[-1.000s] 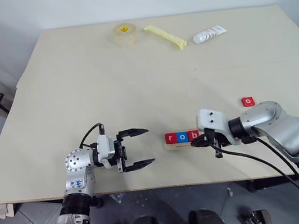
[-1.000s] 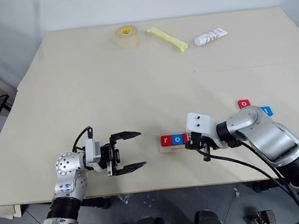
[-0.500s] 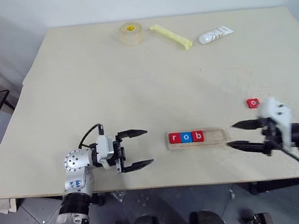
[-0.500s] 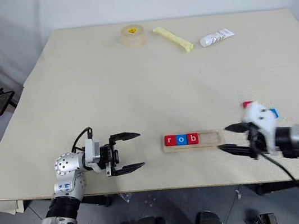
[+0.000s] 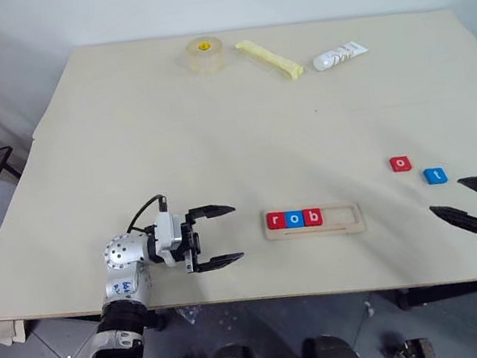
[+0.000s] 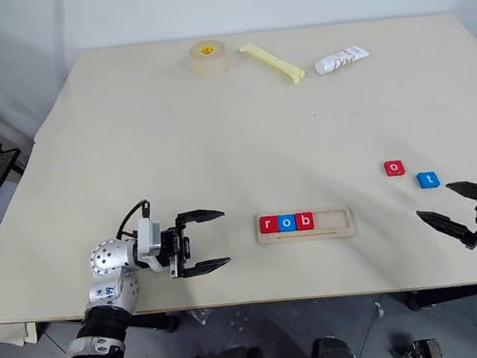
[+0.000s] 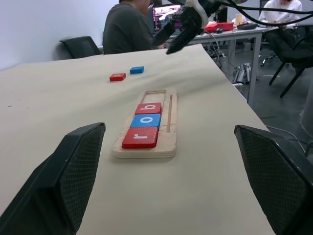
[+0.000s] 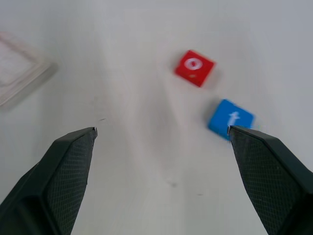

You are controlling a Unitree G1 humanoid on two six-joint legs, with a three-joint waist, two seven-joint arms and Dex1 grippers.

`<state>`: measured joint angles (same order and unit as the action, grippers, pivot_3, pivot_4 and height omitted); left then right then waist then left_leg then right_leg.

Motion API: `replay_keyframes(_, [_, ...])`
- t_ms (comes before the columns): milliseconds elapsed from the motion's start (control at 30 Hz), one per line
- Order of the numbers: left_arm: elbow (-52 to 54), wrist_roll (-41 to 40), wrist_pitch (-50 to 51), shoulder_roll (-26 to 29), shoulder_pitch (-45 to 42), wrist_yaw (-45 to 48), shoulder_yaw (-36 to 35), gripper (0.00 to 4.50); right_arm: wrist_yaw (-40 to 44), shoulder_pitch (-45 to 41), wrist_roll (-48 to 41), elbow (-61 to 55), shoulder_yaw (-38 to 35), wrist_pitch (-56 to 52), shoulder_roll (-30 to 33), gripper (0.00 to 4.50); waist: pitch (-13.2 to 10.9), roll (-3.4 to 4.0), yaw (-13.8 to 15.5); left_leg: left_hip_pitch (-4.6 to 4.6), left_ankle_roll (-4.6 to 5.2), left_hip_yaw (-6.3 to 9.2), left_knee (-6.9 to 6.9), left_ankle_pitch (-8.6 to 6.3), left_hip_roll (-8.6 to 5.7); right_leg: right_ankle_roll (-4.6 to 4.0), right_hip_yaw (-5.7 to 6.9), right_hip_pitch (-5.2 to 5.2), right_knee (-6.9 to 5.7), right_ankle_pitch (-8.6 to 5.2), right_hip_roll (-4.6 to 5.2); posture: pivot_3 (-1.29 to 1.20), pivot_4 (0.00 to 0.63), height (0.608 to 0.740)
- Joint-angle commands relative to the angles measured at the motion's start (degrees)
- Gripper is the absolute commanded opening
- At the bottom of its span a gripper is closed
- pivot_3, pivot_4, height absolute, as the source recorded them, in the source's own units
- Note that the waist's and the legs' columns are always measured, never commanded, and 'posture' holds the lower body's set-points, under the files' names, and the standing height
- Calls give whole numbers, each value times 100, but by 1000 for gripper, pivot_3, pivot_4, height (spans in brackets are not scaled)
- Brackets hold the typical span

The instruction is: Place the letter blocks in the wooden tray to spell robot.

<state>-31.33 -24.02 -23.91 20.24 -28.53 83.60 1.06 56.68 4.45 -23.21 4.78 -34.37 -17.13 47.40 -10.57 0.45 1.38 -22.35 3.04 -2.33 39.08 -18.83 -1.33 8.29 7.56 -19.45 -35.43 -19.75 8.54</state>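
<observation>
1. Right gripper (image 6: 448,209): fingers spread wide, holding nothing. Small flat red square tile marked "o" (image 6: 394,168) and small flat blue square tile marked "t" (image 6: 428,179) lie on the pale counter (image 6: 215,146) just ahead of its fingertips, near each other but apart.
2. Long pale wooden tray (image 6: 305,225) sits between the two grippers, well off from the right fingers. Red "r" (image 5: 275,220), blue "o" (image 5: 294,218) and red "b" (image 5: 313,216) tiles fill its end nearer the left gripper; two slots empty.
3. Left gripper (image 5: 216,235): fingers wide, empty, aimed at the tray's filled end.
4. Risks:
 - The blue "t" is nearer the fingers, so it's easy to grab instead of "o" and get the wrong order.
 - Flat tiles can slip from the fingertips.
 - A tilted drop can nudge "b" or shift the tray.
</observation>
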Motion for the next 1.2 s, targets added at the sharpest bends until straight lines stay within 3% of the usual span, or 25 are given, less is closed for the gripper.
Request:
replay_keyframes(33, [16, -4, -54, 52, -8, 67, -60, 4500, -88, 86, -183, -52, -253, 119, -51, 4458, 0, 0, 1, 0, 0, 0, 0, 0, 0, 0, 0, 0, 1, 0, 0, 0, 150, 740])
replay_keyframes(633, [34, -19, -46, 96, 19, 170, -64, 4500, -442, 258, -637, -609, -136, -339, -81, 4458, 0, 1, 2, 0, 0, 1, 0, 0, 0, 0, -1, 1, 2, 0, 0, 0, 150, 740])
replay_keyframes(967, [-24, -7, -59, 61, -37, 192, -59, 4500, -1676, -1158, -495, -550, 729, -1335, -314, 4458, 1, 3, -13, 0, -1, 0, 0, 1, 3, 0, -1, -2, -1, 0, -1, 0, 150, 740])
replay_keyframes(1200, [26, 19, -78, 51, -7, 125, -68, 4500, -2508, -2544, 202, 736, 1478, -1100, -806, 4458, 2, 5, -6, -1, -1, 7, 0, 1, 2, 0, 2, -8, -12, 0, -1, 0, 150, 740])
